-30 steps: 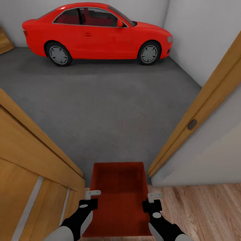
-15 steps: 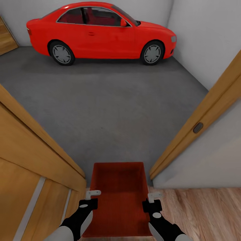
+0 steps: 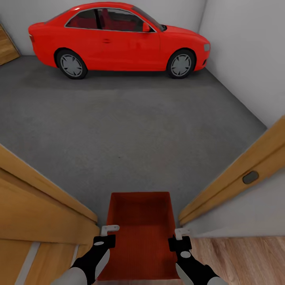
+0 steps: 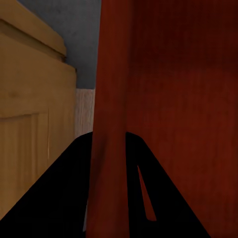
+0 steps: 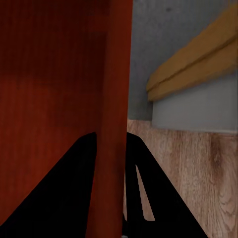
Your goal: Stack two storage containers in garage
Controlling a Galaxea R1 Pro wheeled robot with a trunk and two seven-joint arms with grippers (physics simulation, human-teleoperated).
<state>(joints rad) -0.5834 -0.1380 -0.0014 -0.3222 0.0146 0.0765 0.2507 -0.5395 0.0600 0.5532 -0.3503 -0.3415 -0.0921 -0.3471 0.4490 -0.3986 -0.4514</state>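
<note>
Storage container (image 3: 139, 233): one red-orange rectangular bin, low-walled and flat-bottomed, is held level between both arms at the threshold of a doorway, its far end reaching over the grey concrete floor (image 3: 130, 130) of the garage, its near end over light wood planks (image 3: 241, 259).

Left gripper (image 3: 106, 234): it is closed on the container's left side wall. In the left wrist view the red wall (image 4: 111, 148) is seen passing between the two dark fingers (image 4: 59, 198), one finger outside the bin and one inside (the inner face of the bin is seen beyond).

Right gripper (image 3: 179, 236): it is closed on the right side wall in the same manner. In the right wrist view the wall (image 5: 113, 139) is clamped between the fingers (image 5: 144, 193), with the bin's interior to one side and wood planks to the other.

Door frame: orange-brown timber is seen at both sides of the container, the left jamb (image 3: 43, 206) and the right jamb (image 3: 233, 178) (a small dark oval strike plate (image 3: 250, 177) is set in the latter).

Garage contents: a red car (image 3: 118, 37) is parked side-on at the far white wall, well apart from the container. White walls (image 3: 241, 51) are seen on the right.
</note>
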